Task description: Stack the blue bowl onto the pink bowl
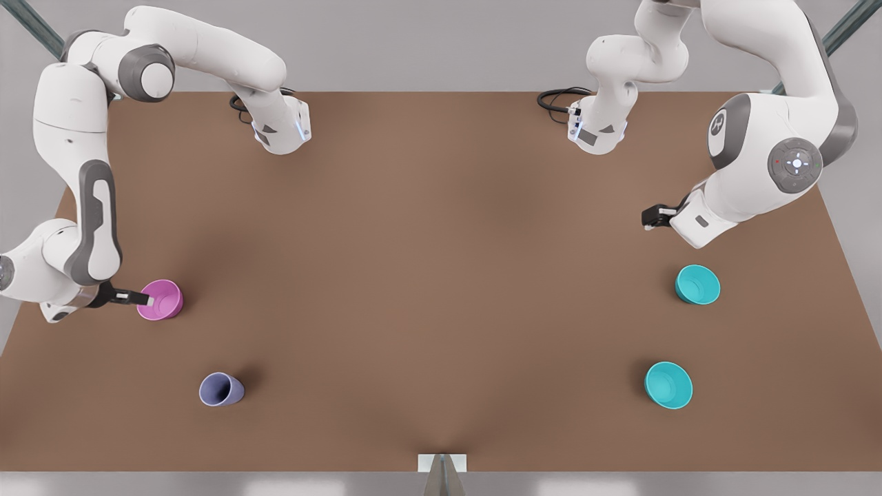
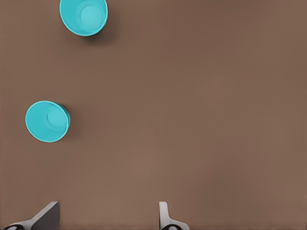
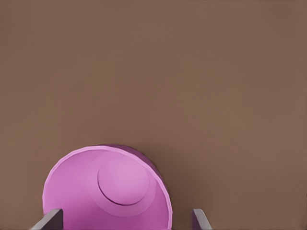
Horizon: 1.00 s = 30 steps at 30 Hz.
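— How far along are you?

— Barely begun, I judge. Nothing is stacked. The pink bowl [image 1: 160, 300] sits on the table [image 1: 441, 275] at the front view's left; two teal bowls sit well apart from it at the front view's right, one nearer the far edge [image 1: 698, 284], one nearer the near edge [image 1: 668, 385]. I cannot tell which of them is the blue bowl meant.

— And your pincers?

— My right pincer [image 1: 143, 299] is down at the pink bowl, its fingers spread wide, one [image 3: 48, 220] inside the bowl over the rim, the other [image 3: 201, 220] outside it. It grips nothing yet. My left pincer [image 1: 651, 218] hangs above the table beyond the teal bowls, fingers apart and empty; in its wrist view both bowls [image 2: 84, 17] [image 2: 47, 121] lie ahead on the bare table.

— What's left?

— Nearly all: gripping a bowl, carrying it across, setting blue into pink. A lavender cup [image 1: 221, 389] stands upright near the pink bowl, out of the way.
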Motion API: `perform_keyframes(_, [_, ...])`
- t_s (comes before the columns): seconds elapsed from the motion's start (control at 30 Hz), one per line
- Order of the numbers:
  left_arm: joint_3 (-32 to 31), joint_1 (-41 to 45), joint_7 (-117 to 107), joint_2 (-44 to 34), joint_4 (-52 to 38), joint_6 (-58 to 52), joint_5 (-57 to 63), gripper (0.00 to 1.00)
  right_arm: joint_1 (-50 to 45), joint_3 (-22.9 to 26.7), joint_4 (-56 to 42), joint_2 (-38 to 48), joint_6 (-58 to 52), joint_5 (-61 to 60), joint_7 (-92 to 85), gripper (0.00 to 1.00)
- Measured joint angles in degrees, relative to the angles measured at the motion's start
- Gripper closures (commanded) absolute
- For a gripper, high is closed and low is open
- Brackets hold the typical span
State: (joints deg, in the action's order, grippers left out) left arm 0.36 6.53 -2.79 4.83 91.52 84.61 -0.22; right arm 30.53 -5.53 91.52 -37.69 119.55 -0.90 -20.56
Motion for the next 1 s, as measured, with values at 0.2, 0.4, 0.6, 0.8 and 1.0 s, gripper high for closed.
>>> perform_keyframes(0.2, [0.0,-0.04,-0.05,-0.13,-0.03,-1.47,0.01,0.0,-0.14,0.0,3.42,-0.86,3.41,1.95,-2.98,0.0])
perform_keyframes(0.4, [0.0,-0.04,-0.09,-0.11,-0.03,-2.17,0.02,0.0,0.22,0.0,3.68,-2.73,5.97,2.38,-5.14,0.0])
perform_keyframes(0.6, [0.03,0.01,-0.1,-0.03,0.0,-2.43,0.02,0.0,0.58,-0.09,3.35,-3.4,6.79,1.29,-7.47,0.79])
perform_keyframes(0.8, [0.01,-0.03,-0.1,-0.02,0.0,-2.52,0.04,0.0,0.65,-4.91,2.72,-1.76,5.83,-2.52,-9.03,0.79])
perform_keyframes(1.0, [0.05,-0.01,-0.09,0.06,0.0,-2.5,0.09,0.0,-11.63,-10.62,5.02,3.69,2.79,-11.33,-5.64,0.79])
